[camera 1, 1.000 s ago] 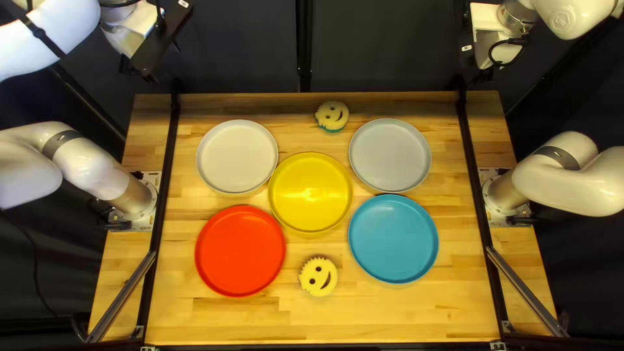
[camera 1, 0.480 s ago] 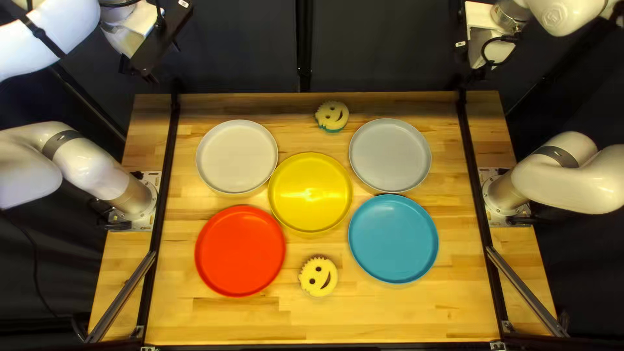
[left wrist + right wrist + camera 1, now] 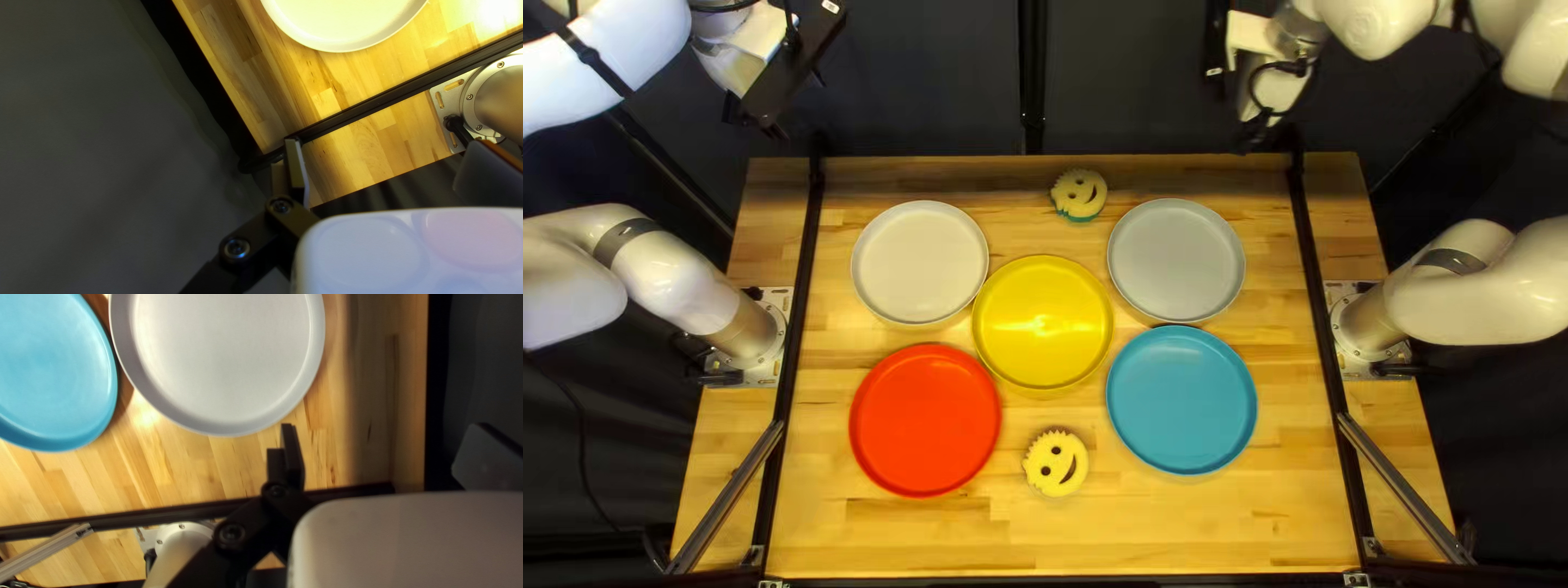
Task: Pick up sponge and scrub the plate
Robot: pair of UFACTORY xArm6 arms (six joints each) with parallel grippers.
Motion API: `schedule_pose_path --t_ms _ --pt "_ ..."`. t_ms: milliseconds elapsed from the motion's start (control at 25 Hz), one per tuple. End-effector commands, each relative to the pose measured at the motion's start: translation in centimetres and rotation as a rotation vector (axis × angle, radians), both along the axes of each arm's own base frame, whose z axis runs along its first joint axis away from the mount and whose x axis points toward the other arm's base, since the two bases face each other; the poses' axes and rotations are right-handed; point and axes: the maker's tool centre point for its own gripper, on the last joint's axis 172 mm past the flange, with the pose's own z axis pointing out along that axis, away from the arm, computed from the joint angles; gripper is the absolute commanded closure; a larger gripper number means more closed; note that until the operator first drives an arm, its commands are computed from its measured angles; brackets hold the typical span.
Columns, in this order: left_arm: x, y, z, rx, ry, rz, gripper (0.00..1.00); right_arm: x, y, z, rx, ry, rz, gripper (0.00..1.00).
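Sponge 1, a round yellow foam sponge with a jagged top and a smiling face (image 3: 1056, 464), lies flat on the pale wooden table (image 3: 1176, 528), between the round red plate (image 3: 926, 420) and the round blue plate (image 3: 1182, 400), apart from both and nearer the table's near edge than the round yellow plate (image 3: 1043, 322). Sponge 2, a matching yellow smiling sponge with a teal underside (image 3: 1079, 194), lies near the far edge, between the round white plate (image 3: 920, 262) and the round grey plate (image 3: 1176, 260). All 5 plates sit face up on the wood.

Beyond the far edge, at the left of the top left view, hangs the left gripper (image 3: 757, 118). In its own wrist view, the left gripper's (image 3: 387, 142) 2 fingers stand wide apart, with bare wood, a long black rail (image 3: 381, 99) and dark cloth showing through the gap; the white plate lies ahead.

The right gripper (image 3: 1255, 137) is raised past the far edge, toward the right of the same view. Its wrist view shows the right gripper's (image 3: 384, 426) 2 fingers wide apart too, with wood and the dark area past the table's edge visible between them. The grey plate lies ahead, the blue plate beside it. Both sponges are well apart from either gripper.
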Motion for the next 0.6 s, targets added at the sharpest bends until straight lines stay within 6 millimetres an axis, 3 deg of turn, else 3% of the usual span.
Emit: schedule_pose_path --t_ms 40,480,600 --pt "0.0 0.0 0.0 0.0 0.0 0.0 0.0 2.08 0.58 -1.04 0.009 -0.033 -0.005 0.0" --pt "0.0 0.0 0.0 0.0 0.0 0.0 0.0 2.18 0.95 -1.13 0.009 -0.037 0.009 0.0" --pt "0.0 0.0 0.0 0.0 0.0 0.0 0.0 2.61 0.25 -1.87 0.0 -0.028 0.012 0.0"
